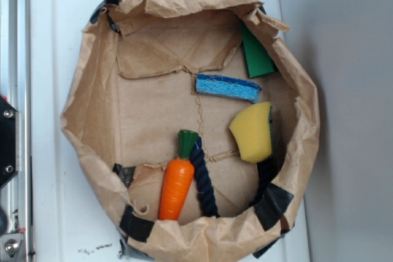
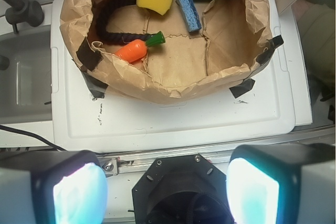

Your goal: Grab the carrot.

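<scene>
The carrot (image 1: 176,187) lies on the floor of a crumpled brown paper bag (image 1: 92,90) whose walls are rolled down and taped with black tape, its green stem pointing toward the middle. A dark blue rope (image 1: 203,182) runs just beside it, touching the stem. A yellow sponge (image 1: 252,131), a blue sponge (image 1: 228,87) and a green card (image 1: 255,55) sit farther along the bag. The bag rests on a white lid (image 1: 55,59). The gripper (image 2: 167,188) hangs well apart from the bag, jaws spread wide, holding nothing. No readable writing or labels show anywhere
</scene>
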